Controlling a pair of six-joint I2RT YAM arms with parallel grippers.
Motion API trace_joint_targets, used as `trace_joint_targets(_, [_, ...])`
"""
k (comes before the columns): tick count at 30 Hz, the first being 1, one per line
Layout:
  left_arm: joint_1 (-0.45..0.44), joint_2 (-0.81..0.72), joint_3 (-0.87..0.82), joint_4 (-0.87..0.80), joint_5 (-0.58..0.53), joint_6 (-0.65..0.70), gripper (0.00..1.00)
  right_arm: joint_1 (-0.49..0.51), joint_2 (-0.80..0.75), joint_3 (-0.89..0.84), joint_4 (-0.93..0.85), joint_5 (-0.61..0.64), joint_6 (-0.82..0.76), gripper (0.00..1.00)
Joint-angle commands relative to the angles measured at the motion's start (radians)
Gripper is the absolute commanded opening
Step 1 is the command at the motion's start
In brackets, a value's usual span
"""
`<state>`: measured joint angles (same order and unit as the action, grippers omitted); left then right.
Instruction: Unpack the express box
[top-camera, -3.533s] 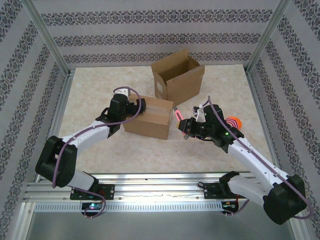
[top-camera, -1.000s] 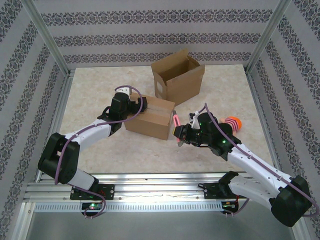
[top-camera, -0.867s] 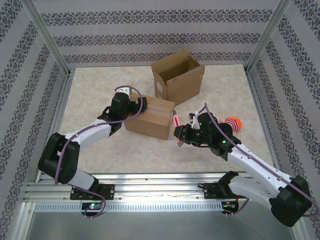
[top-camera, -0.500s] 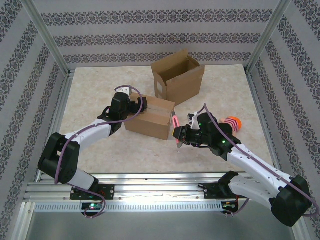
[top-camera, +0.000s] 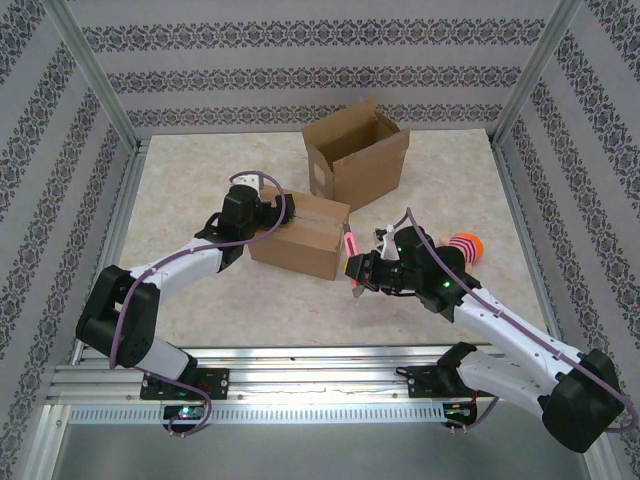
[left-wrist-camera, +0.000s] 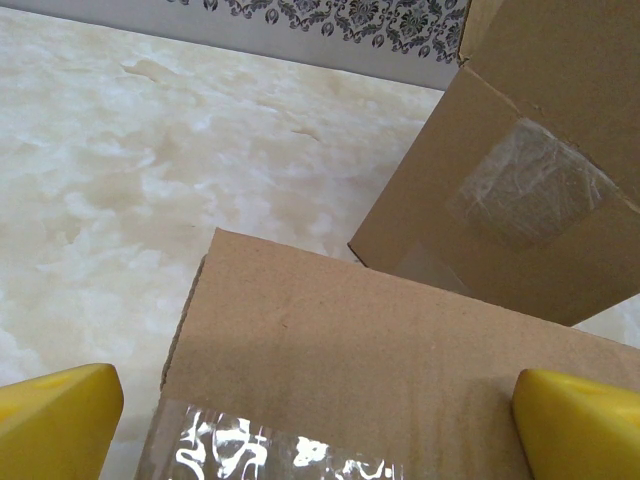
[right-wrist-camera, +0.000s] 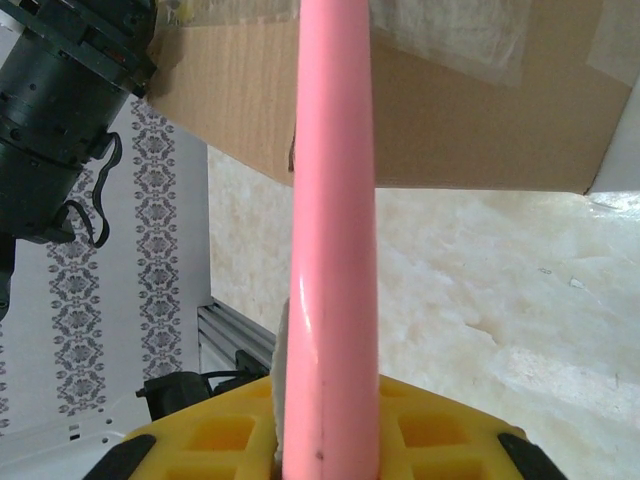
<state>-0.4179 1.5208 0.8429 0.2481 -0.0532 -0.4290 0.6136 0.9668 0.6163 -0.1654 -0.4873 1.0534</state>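
Clamping pink stick (right-wrist-camera: 330, 200), R tool (top-camera: 357, 268) near taped box (top-camera: 300, 245); L tool (top-camera: 270, 210) spread wide, seemingly straddling it.

The right tool (top-camera: 353, 270) has swung down and leftward (its pink rod (top-camera: 349, 244) now just beside the sealed box (top-camera: 300, 238)).

Setting: we are looking at a robot test cell in a lab.
Evidence: we are seeing an aluminium frame (top-camera: 95, 85), patterned backdrop walls (top-camera: 320, 40) and a marbled tabletop (top-camera: 190, 180).
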Motion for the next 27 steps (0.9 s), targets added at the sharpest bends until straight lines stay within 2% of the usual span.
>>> trace_joint_targets(1, [-0.022,0.145,-0.104,-0.280,0.065,-0.057,1.00,0.043,-0.003,-0.033,-0.032,-0.129,0.021,0.00])
trace_joint_targets(27, [-0.021,0.173,-0.097,-0.277,0.070,-0.062,1.00,0.085,-0.027,-0.052,-0.023,-0.144,0.038,0.00])
